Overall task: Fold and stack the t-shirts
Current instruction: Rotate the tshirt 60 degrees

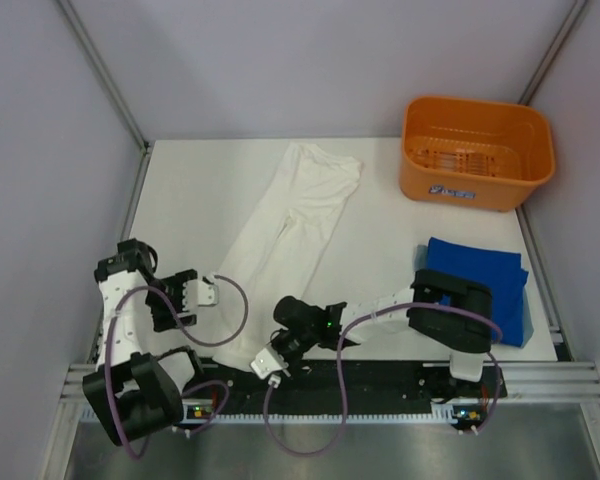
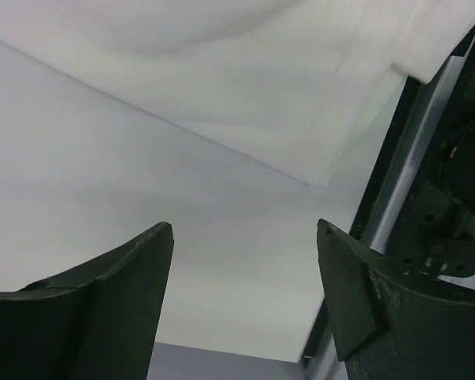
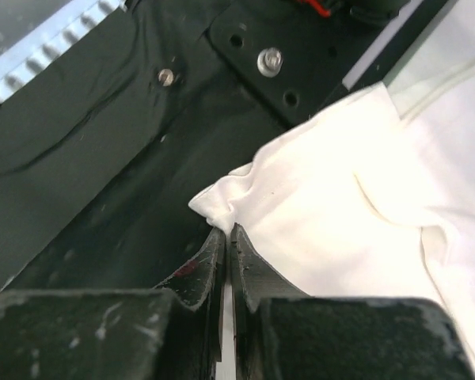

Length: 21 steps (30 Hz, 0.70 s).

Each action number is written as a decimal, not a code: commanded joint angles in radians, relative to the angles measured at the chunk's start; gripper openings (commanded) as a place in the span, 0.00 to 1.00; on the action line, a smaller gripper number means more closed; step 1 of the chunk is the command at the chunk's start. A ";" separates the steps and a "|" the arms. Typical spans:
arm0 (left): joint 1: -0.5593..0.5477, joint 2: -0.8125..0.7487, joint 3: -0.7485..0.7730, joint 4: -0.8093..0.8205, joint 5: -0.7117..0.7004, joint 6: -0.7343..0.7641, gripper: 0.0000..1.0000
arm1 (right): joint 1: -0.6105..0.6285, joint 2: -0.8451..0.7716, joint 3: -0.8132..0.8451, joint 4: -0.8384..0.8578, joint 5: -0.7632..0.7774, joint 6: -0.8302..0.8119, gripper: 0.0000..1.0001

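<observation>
White table (image 1: pixel 180 200) between grey walls (image 1: pixel 280 60), white shirt (image 1: pixel 290 230) laid lengthwise, blue shirt (image 1: pixel 475 275) folded right, wrist views showed right gripper (image 3: pixel 228 231) clamped on white shirt's corner, left gripper (image 2: pixel 245 237) gaping.

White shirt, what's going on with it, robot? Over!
Right gripper shut on white shirt, near corner. Left gripper open, empty, beside it. Blue shirt folded at right. Nothing in the way.

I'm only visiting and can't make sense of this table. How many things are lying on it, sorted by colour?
White shirt: 1
Blue shirt: 1
Grey-teal shirt: 1
Orange basket: 1
Total: 4
</observation>
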 commanded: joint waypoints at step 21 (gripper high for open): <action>-0.291 -0.057 -0.338 0.049 -0.143 0.538 0.78 | -0.055 -0.122 -0.087 0.032 0.005 0.079 0.00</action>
